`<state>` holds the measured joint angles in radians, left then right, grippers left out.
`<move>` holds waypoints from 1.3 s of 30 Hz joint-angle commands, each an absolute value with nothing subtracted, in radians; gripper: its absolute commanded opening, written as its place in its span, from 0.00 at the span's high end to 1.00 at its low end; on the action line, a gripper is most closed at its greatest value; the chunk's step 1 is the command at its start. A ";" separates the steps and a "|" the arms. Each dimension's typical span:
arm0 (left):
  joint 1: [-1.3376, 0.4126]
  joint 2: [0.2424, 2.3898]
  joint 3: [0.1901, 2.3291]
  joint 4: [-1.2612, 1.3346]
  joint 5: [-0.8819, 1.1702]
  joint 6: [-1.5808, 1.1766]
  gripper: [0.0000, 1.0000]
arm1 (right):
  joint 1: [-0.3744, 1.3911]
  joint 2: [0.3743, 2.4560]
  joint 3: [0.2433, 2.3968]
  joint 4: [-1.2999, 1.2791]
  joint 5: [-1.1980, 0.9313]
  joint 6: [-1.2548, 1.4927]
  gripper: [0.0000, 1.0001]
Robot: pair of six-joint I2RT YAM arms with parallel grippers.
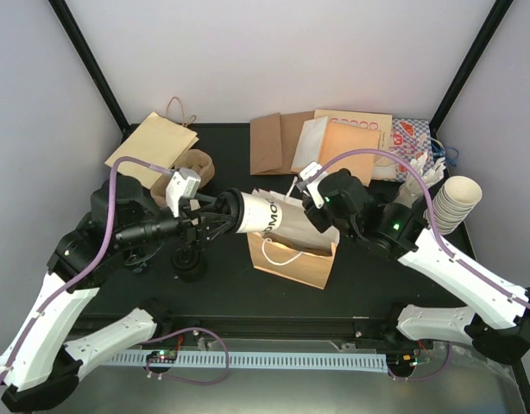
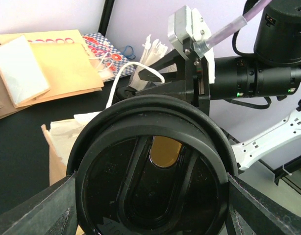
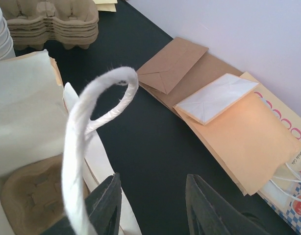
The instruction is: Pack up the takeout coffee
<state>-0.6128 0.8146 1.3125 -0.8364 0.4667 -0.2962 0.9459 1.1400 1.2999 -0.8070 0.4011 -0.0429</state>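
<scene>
The takeout coffee cup (image 1: 255, 213) hangs on its side just beside the paper bag (image 1: 293, 259), on the left arm's side. Its base points toward the bag's mouth. The left tool (image 1: 229, 215) is clamped on its black lid (image 2: 153, 171) end. The right tool (image 3: 155, 205) sits at the bag's rim beside the white rope handle (image 3: 74, 147), part-way apart with nothing visible between its fingers. A pulp carrier (image 3: 30, 196) lies inside the bag. The step looks like insertion: tip the cup upright, aim for a carrier socket, and keep the mouth spread.
</scene>
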 commanded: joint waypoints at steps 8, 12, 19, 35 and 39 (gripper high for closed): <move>-0.684 0.874 1.304 -0.723 0.508 -0.288 0.36 | 0.900 1.172 1.357 -0.802 0.344 -0.008 0.61; -0.714 0.897 1.306 -0.710 0.495 -0.273 0.36 | 0.884 1.187 1.362 -0.815 0.322 0.000 0.61; -0.746 0.919 1.310 -0.708 0.471 -0.251 0.37 | 0.864 1.196 1.361 -0.818 0.293 0.006 0.61; -0.807 0.967 1.315 -0.739 0.426 -0.211 0.37 | 0.841 1.192 1.343 -0.822 0.252 0.013 0.61; -0.836 0.999 1.330 -0.766 0.394 -0.185 0.38 | 0.838 1.191 1.344 -0.823 0.244 0.013 0.61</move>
